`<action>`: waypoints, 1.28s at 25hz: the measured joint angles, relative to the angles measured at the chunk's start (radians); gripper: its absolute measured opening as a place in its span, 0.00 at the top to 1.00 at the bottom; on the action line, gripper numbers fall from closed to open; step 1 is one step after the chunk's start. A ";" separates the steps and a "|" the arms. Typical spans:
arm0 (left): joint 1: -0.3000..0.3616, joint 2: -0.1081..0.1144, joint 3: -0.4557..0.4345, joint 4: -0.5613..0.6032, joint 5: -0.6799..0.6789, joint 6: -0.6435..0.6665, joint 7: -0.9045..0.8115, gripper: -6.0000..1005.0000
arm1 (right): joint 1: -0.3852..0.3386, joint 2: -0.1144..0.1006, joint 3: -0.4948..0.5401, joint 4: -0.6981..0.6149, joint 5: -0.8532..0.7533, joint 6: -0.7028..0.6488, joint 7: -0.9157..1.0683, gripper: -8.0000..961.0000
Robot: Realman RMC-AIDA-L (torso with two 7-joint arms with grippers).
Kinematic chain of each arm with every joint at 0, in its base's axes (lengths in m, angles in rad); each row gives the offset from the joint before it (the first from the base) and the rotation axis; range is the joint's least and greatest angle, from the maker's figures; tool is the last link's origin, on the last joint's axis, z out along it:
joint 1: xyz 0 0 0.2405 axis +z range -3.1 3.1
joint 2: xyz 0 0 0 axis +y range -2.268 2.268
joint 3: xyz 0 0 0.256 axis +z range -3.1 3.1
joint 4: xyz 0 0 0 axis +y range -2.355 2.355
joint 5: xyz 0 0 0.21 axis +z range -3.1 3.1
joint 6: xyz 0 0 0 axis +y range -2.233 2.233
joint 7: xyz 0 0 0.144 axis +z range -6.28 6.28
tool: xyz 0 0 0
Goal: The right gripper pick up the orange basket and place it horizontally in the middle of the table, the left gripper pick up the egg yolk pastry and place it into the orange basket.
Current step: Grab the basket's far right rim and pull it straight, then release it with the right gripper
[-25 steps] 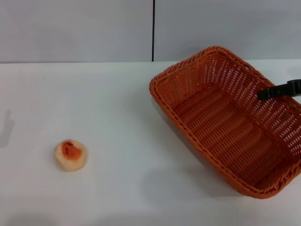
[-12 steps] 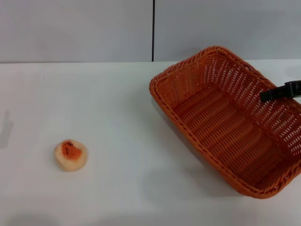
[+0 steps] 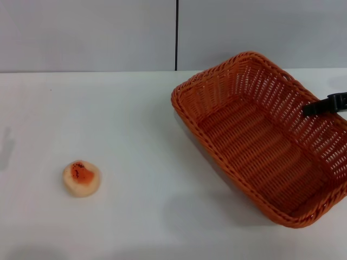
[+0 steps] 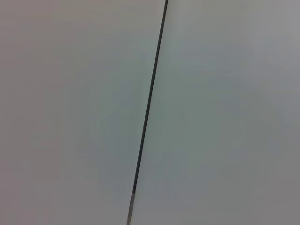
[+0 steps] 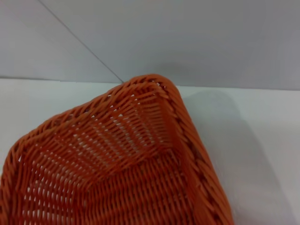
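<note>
The orange basket point(image 3: 227, 89) fills the right side of the white table point(image 3: 124, 119) in the head view, set at a slant, with a shadow spreading beyond its near edge. One black finger of my right gripper point(image 3: 324, 105) reaches over its far right wall from the frame edge, and the jaws look closed on that wall. The right wrist view looks down into a corner of the orange basket point(image 5: 117, 164). The egg yolk pastry point(image 3: 81, 177) lies alone at the near left of the table. My left gripper is out of view.
A grey wall with a dark vertical seam point(image 3: 177, 35) stands behind the table, and the left wrist view shows only that seam point(image 4: 147, 112). A faint shadow point(image 3: 7, 147) falls on the table's left edge.
The basket's left corner has shifted very slightly left and up, and the right gripper's finger has drawn a little to the right. The pastry has not moved.
</note>
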 joint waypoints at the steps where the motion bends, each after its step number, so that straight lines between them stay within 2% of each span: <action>1: 0.000 0.000 0.002 -0.002 0.000 0.000 0.000 0.25 | 0.001 0.000 -0.007 -0.007 0.003 -0.007 -0.016 0.80; 9: 0.018 0.001 0.011 -0.021 0.007 -0.015 0.000 0.25 | 0.022 0.000 -0.170 -0.073 0.055 -0.070 -0.224 0.81; 17: 0.061 0.000 0.021 -0.033 0.008 -0.049 0.001 0.25 | 0.063 0.016 -0.336 -0.141 0.054 -0.075 -0.377 0.81; 25: 0.104 -0.001 0.021 -0.030 0.008 -0.082 0.002 0.26 | 0.074 0.053 -0.354 -0.212 0.055 -0.066 -0.542 0.81; 32: 0.112 -0.002 0.031 -0.030 0.008 -0.123 0.002 0.26 | 0.083 0.061 -0.358 -0.214 0.106 -0.063 -0.705 0.81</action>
